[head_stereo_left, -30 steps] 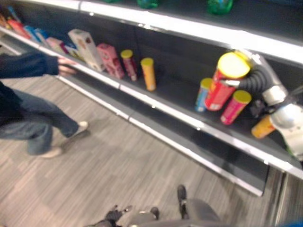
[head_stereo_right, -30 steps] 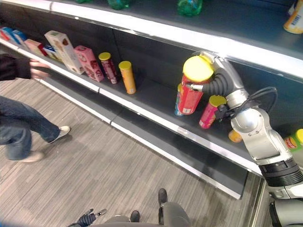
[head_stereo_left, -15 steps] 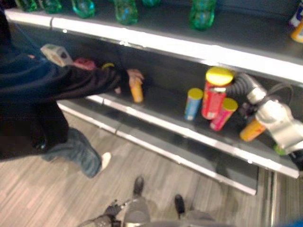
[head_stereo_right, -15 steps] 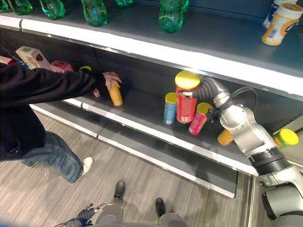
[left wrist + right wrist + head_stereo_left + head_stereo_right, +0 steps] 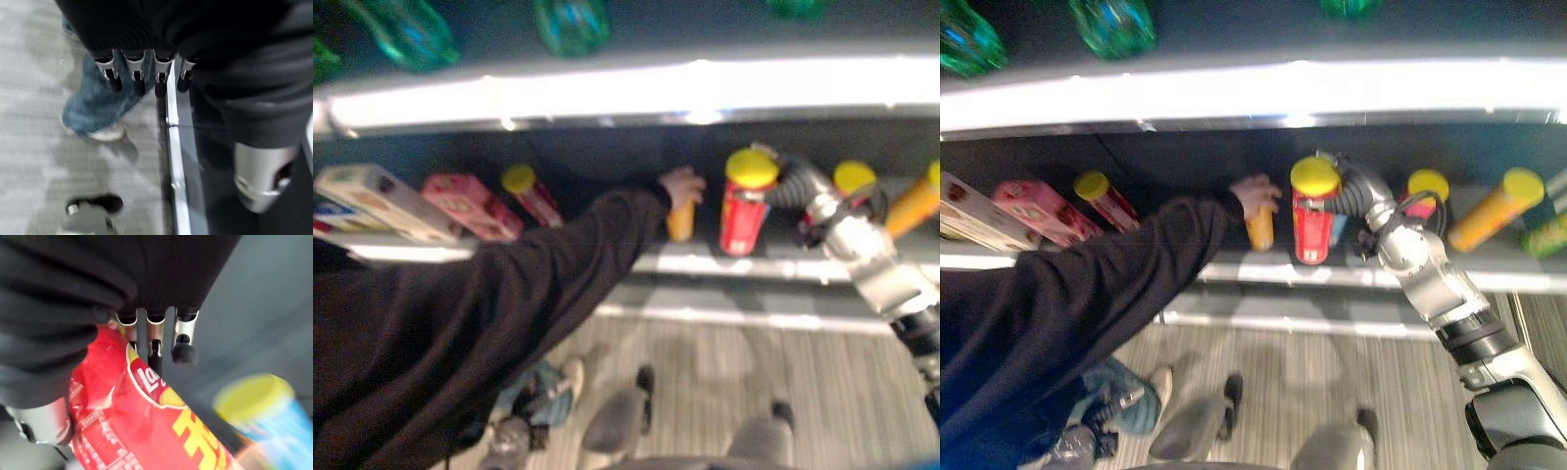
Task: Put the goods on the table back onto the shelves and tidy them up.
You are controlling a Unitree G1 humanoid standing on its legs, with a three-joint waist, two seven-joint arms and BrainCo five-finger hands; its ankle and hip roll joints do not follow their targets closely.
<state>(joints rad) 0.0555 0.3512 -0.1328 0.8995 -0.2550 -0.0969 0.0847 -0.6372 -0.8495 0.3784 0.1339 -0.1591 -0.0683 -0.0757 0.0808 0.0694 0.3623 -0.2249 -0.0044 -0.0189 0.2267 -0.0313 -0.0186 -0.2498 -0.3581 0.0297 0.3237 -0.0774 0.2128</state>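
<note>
Shelf (image 5: 1234, 269): right hand (image 5: 156, 340) round red can (image 5: 1313, 220).

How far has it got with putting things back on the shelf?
Several tubes and boxes already stand on the shelf. The right robot hand is wrapped round a red can with a yellow lid, still in the air at the shelf and not yet let go. A person's hand is on the orange tube beside it. I can't see what remains.
</note>
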